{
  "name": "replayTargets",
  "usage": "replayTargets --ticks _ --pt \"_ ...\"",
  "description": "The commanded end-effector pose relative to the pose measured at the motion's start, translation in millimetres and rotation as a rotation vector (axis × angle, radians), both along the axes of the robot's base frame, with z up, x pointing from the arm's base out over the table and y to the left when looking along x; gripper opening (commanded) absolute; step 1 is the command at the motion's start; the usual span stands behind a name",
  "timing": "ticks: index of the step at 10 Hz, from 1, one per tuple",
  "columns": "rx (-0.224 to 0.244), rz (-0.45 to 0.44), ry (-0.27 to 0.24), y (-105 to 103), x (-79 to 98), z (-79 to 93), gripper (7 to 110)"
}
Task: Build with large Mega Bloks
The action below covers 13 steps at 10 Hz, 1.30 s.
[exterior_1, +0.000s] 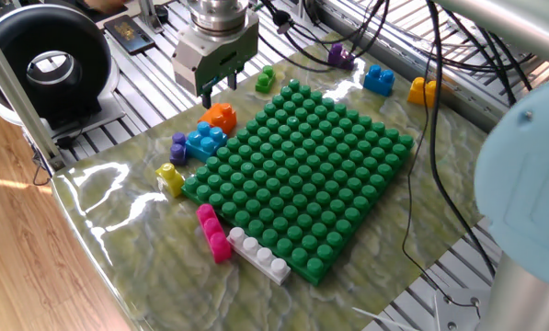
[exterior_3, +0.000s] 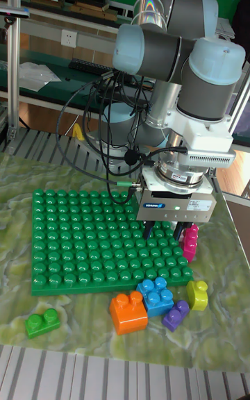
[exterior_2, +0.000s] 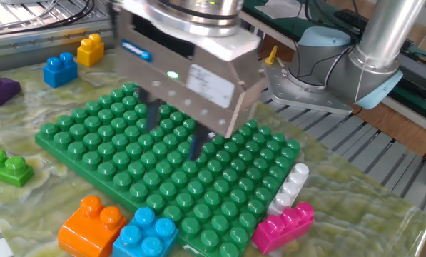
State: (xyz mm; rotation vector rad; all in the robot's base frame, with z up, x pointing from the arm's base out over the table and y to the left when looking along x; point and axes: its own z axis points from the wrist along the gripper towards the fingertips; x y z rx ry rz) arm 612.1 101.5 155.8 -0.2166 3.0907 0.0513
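Note:
The large Mega Bloks lie loose around a green baseplate (exterior_1: 302,175). An orange one (exterior_1: 222,115), a light blue one (exterior_1: 205,140), a small purple one (exterior_1: 178,147) and a yellow one (exterior_1: 170,176) cluster at its left edge. Magenta (exterior_1: 214,232) and white-grey (exterior_1: 260,255) bricks lie at its near corner. My gripper (exterior_1: 214,87) hangs open and empty well above the plate. In the other fixed view the gripper (exterior_2: 175,132) is motion-blurred over the studs.
Beyond the plate's far edge sit a green brick (exterior_1: 265,78), a purple brick (exterior_1: 340,58), a blue brick (exterior_1: 378,79) and a yellow brick (exterior_1: 421,89). Cables run along the back. A black round device (exterior_1: 44,64) stands at the left, off the mat.

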Motion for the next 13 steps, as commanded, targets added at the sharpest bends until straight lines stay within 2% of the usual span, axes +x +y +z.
replayTargets --ticks 1,2,5,6,7,8,9,10,11,13 --pt "0.046 -0.058 0.031 16 -20.3 6.6 44" --pt "0.06 -0.075 0.056 20 -27.8 7.9 44" --pt "0.052 -0.124 0.073 30 -37.1 2.3 44" --pt "0.037 -0.15 0.075 41 -45.1 -7.6 44" --pt "0.042 -0.18 0.064 57 -52.0 -18.4 44" --pt "0.041 -0.193 0.077 68 -64.3 -25.1 44" --pt "0.025 -0.199 0.085 69 -73.1 -28.0 44" --pt "-0.003 -0.209 0.099 64 -81.1 -27.1 22" --pt "-0.045 -0.237 0.104 53 -83.1 -27.2 22" --pt "-0.032 -0.252 0.09 56 -79.2 -27.2 22"
